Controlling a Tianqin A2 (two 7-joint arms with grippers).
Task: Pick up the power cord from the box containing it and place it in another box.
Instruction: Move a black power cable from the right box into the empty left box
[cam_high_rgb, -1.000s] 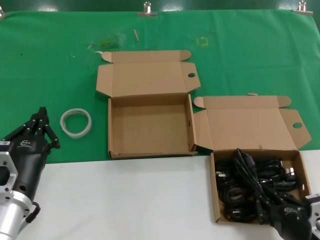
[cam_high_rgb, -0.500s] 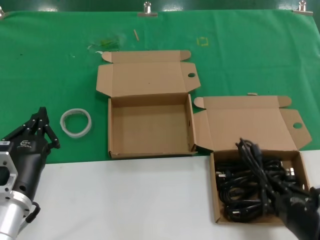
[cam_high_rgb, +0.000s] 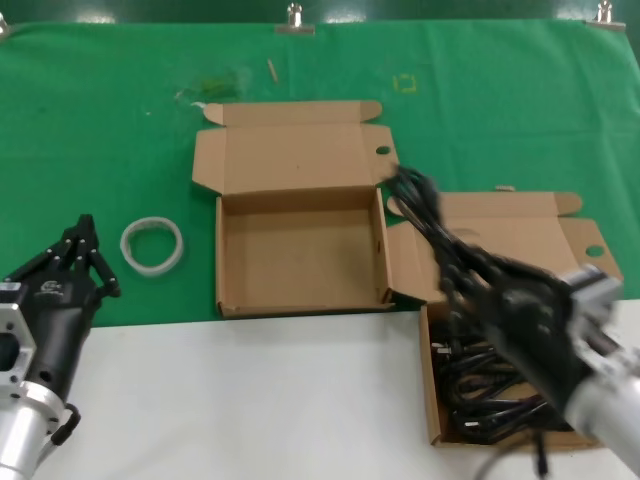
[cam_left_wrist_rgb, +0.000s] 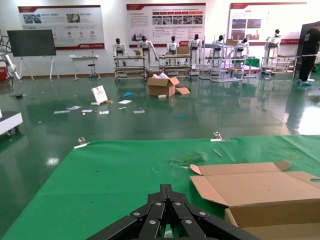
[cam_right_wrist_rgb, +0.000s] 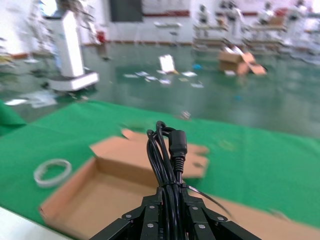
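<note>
Cord lifted, empty box ahead and to the left.
Right gripper (cam_high_rgb: 470, 285) is clamped on the power cord (cam_high_rgb: 425, 215), its long axis slanting away toward the empty box (cam_high_rgb: 300, 250); left gripper (cam_high_rgb: 85, 255), fingers together, waits well apart.
</note>
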